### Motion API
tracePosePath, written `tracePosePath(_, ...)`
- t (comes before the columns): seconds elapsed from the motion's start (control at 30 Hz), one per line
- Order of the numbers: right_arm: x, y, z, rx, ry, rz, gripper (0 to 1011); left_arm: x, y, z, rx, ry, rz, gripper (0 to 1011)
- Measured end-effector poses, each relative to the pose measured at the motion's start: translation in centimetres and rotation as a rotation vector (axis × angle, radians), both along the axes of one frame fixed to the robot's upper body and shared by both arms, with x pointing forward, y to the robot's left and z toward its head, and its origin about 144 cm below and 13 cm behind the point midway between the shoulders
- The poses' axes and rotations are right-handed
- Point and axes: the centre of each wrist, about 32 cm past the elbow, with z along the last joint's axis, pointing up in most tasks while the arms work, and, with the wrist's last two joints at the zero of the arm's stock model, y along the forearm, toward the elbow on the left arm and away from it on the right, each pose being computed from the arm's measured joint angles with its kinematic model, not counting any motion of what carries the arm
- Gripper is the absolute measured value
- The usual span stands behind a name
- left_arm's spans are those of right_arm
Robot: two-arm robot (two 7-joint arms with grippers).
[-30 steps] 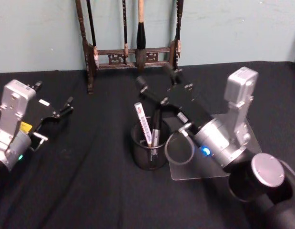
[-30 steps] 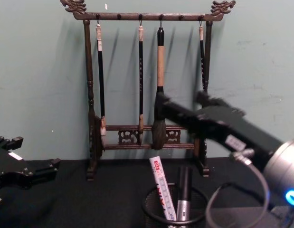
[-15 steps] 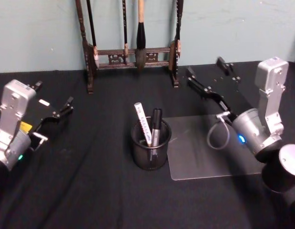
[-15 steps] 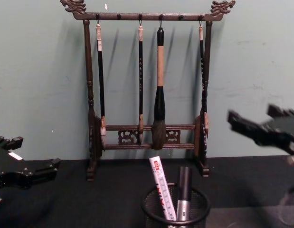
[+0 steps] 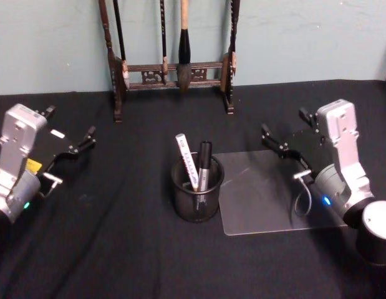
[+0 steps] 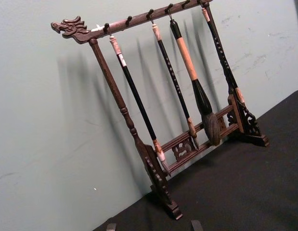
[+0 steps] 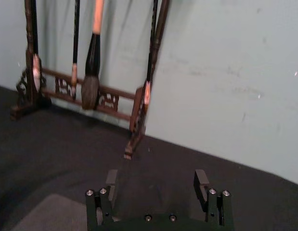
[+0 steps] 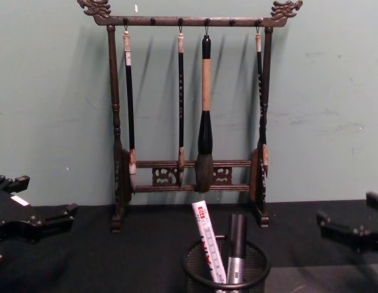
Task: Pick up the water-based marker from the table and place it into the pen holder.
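Observation:
The pen holder, a black mesh cup, stands at the table's middle. Two markers stand upright in it: a white one with red print and a black-capped grey one. Which of them is the water-based marker I cannot tell. My right gripper hangs open and empty to the right of the holder, over a clear sheet. At the table's left side my left gripper rests open and empty.
A clear plastic sheet lies flat right of the holder. A dark wooden brush rack with several hanging brushes stands at the back against the green wall. Black cloth covers the table.
My right gripper has pulled away from above the pen holder, moving right and down to the table's right side, open and empty. The left arm and both markers have not moved.

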Motion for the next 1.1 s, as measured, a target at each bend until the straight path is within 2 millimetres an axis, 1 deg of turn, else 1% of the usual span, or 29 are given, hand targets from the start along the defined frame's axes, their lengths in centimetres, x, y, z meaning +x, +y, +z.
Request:
tracePosePath(0.1,0.04,0.17,-0.78,-0.016,0.027,-0.010,1002,0.00,0.00,0.00,0.000,0.000,0.000,1001)
tracePosePath(1.1,0.04,0.05,-0.31,-0.009,0.011,-0.005,1002,0.00,0.00,0.00,0.000,0.000,0.000,1001)
